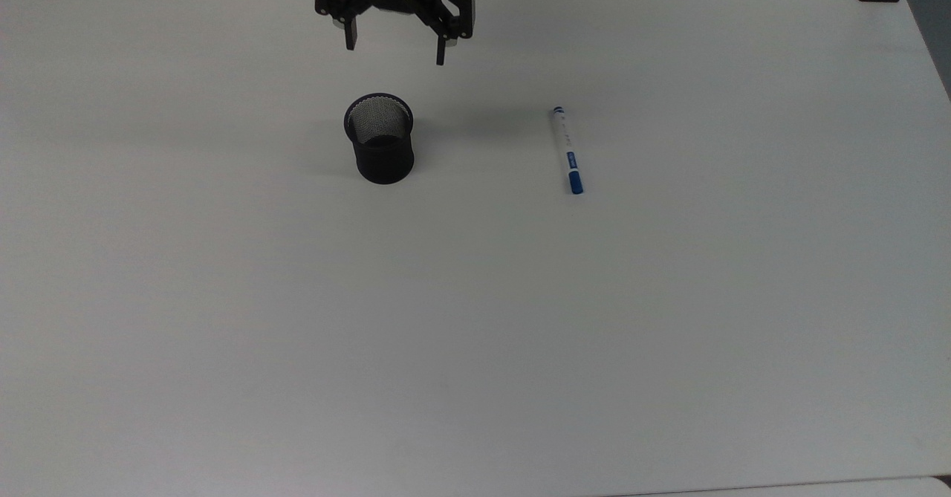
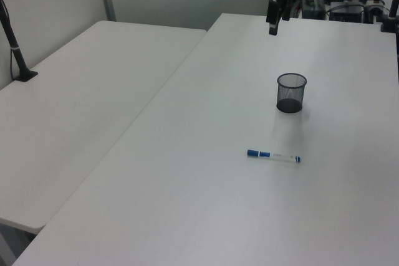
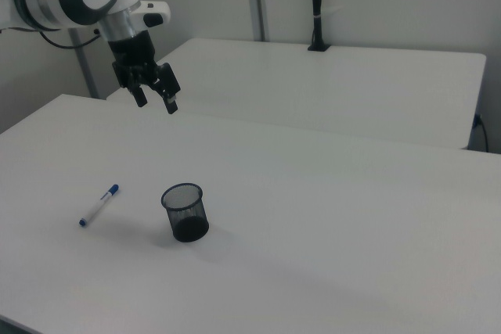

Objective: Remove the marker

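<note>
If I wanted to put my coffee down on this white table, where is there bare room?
Nearly anywhere. In the top view, the white table is bare below the black mesh cup and the white marker with a blue cap, and out to both side edges. The strip between cup and marker is free but narrower. The busiest spot is the far edge, where the open black gripper hangs above the cup.

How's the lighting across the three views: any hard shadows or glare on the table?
Top view: even, diffuse light; the mesh cup casts only a faint smudge, the marker almost none; table shows no hotspots. Left view: soft shadow under the cup; the open pincer is dark against the background. Right view: soft shadow beside the cup, marker crisp, no glare.
</note>
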